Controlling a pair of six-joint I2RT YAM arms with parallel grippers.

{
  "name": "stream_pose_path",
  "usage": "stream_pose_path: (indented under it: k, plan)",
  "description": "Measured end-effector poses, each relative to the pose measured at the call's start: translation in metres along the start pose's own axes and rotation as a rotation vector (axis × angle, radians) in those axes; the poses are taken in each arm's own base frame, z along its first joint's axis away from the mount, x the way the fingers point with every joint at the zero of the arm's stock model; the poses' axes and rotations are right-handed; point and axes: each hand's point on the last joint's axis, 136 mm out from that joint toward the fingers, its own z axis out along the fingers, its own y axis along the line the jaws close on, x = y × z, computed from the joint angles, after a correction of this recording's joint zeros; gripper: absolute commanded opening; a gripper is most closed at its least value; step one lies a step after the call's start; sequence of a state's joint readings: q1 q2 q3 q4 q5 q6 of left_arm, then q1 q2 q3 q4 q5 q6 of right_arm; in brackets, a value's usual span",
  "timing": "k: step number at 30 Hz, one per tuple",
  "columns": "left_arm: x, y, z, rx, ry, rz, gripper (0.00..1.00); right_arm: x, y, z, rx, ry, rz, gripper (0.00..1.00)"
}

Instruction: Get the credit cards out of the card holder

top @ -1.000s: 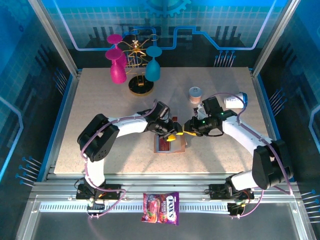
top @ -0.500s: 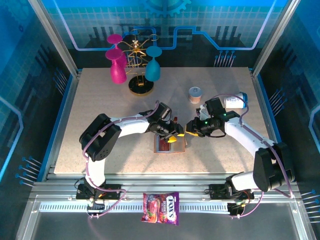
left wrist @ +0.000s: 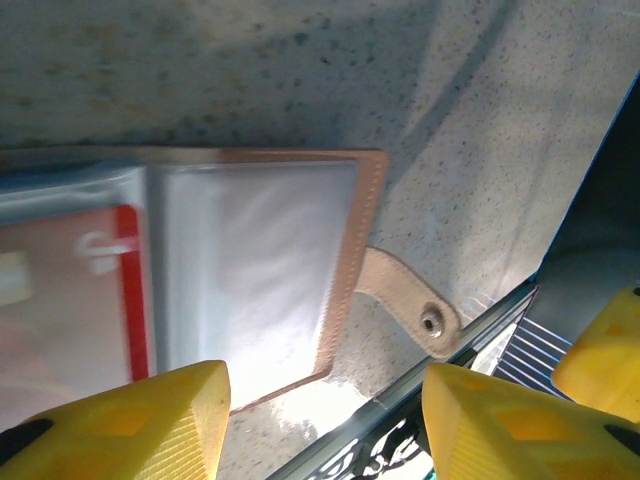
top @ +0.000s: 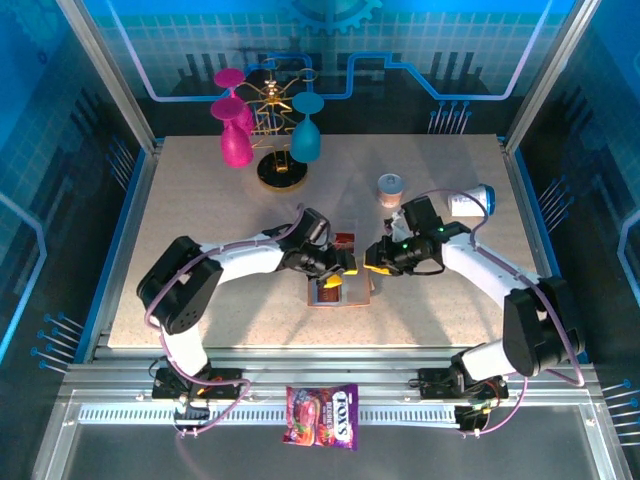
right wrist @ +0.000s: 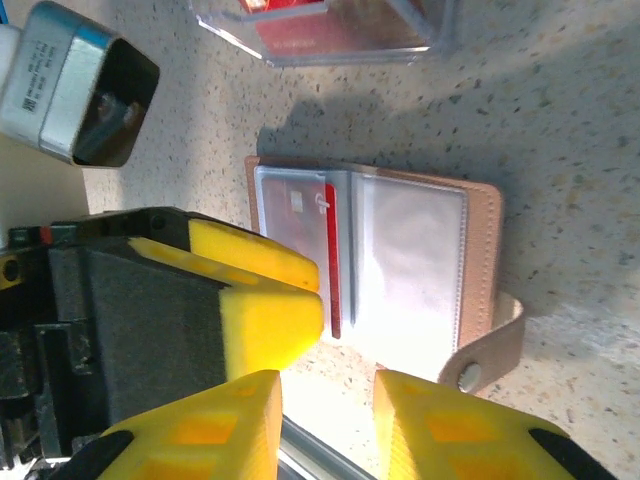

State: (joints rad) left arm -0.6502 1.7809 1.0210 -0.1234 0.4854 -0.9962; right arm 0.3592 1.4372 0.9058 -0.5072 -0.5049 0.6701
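The card holder [top: 350,294] lies open and flat on the table, tan edge around clear pockets [left wrist: 250,260]. A red credit card [left wrist: 126,290] sits in its left pocket, its edge also showing red [right wrist: 331,255] in the right wrist view. My left gripper [top: 342,266] hovers open just over the holder's near edge, nothing between its yellow fingers [left wrist: 150,420]. My right gripper [top: 372,264] faces it from the right, open and holding nothing, near the snap strap [right wrist: 480,365].
A clear plastic box [right wrist: 330,25] with a red card inside lies just behind the holder. Further back stand a gold rack [top: 280,170] with pink and teal glasses, a small cup [top: 390,187] and a white object [top: 465,202]. A candy bag [top: 322,415] lies on the front rail.
The left arm's elbow has swung out to the left and its gripper has shifted a little left over the holder. The right gripper has edged slightly left too.
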Motion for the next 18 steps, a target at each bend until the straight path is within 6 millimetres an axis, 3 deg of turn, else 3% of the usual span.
stream_pose_path:
  k: [10, 18]
  plan:
    - [-0.002, 0.032, -0.026, 0.009, -0.054, -0.05, 0.49, 0.002, 0.023, 0.035, 0.005, 0.081, -0.036, 0.3]
    - [-0.002, 0.051, -0.032, 0.023, -0.08, -0.102, 0.33, 0.01, 0.025, 0.065, 0.03, 0.149, -0.036, 0.27]
